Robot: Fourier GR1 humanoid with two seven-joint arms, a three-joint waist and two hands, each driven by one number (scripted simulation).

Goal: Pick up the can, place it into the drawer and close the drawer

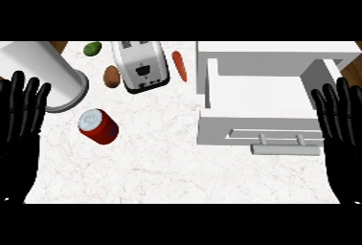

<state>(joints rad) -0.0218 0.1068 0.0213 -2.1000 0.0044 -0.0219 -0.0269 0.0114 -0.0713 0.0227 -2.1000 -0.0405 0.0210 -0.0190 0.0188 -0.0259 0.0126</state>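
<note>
Left hand: the black left hand (22, 112) is showing at the left edge of the frame, fingers straight and pointing up, holding nothing; it is resting.
Right hand: the black right hand (341, 117) is showing at the right edge, fingers likewise straight and empty, overlapping the right end of the drawer.
Can position: the red cylindrical can with a silver lid (98, 126) is standing left of centre on the white marbled counter (176, 177), apart from every other item.
Bearing from hand: the can is lying just to the right of the left hand, at about the level of its palm; the right hand is sitting well apart, across the frame.
Nearer hand: by judgement, the left hand is the one placed for the pick.
Can axis: the lid is facing the view, so the long axis is appearing upright, leaning toward the lower right in the view.
Neighbours: a large grey-white cylinder (44, 72) is standing above and left of the can; a brown potato (112, 76), a silver toaster (141, 64), a green lime (93, 48) and an orange carrot (179, 66) are lying farther up.
Drawer: the white open drawer (258, 98) with a grey bar handle (286, 143) is occupying the upper right.
Open room: bare counter is running between can and drawer, and along the lower frame.
</note>
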